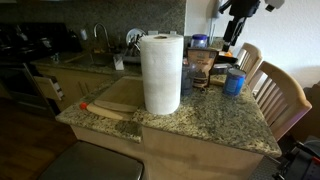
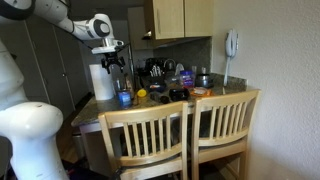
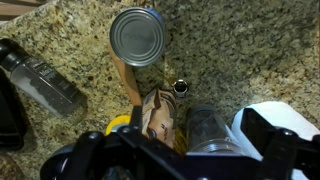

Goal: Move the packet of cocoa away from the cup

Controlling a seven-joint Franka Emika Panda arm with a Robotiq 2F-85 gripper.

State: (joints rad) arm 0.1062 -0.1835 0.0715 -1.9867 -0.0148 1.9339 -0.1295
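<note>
The dark brown cocoa packet (image 1: pixel 203 68) stands on the granite counter, just right of the paper-towel roll. The blue cup (image 1: pixel 234 82) stands close beside it, by the counter's right edge. In the wrist view the packet (image 3: pixel 158 115) lies below me, and the cup (image 3: pixel 138 37) shows as a round silvery top a little apart from it. My gripper (image 1: pixel 233 42) hangs above the packet and cup, well clear of both. Its fingers look spread in the wrist view (image 3: pixel 180 165), with nothing between them. In an exterior view the gripper (image 2: pixel 115 62) is over the cup (image 2: pixel 124 97), and the packet is partly hidden.
A tall white paper-towel roll (image 1: pixel 160 72) and a dark jar (image 3: pixel 205 128) stand right by the packet. A clear bottle (image 3: pixel 40 80), a yellow object (image 3: pixel 118 125) and a wooden piece (image 3: pixel 125 80) lie nearby. Two wooden chairs (image 1: pixel 278 95) stand at the counter's edge; a sink (image 1: pixel 100 58) is behind.
</note>
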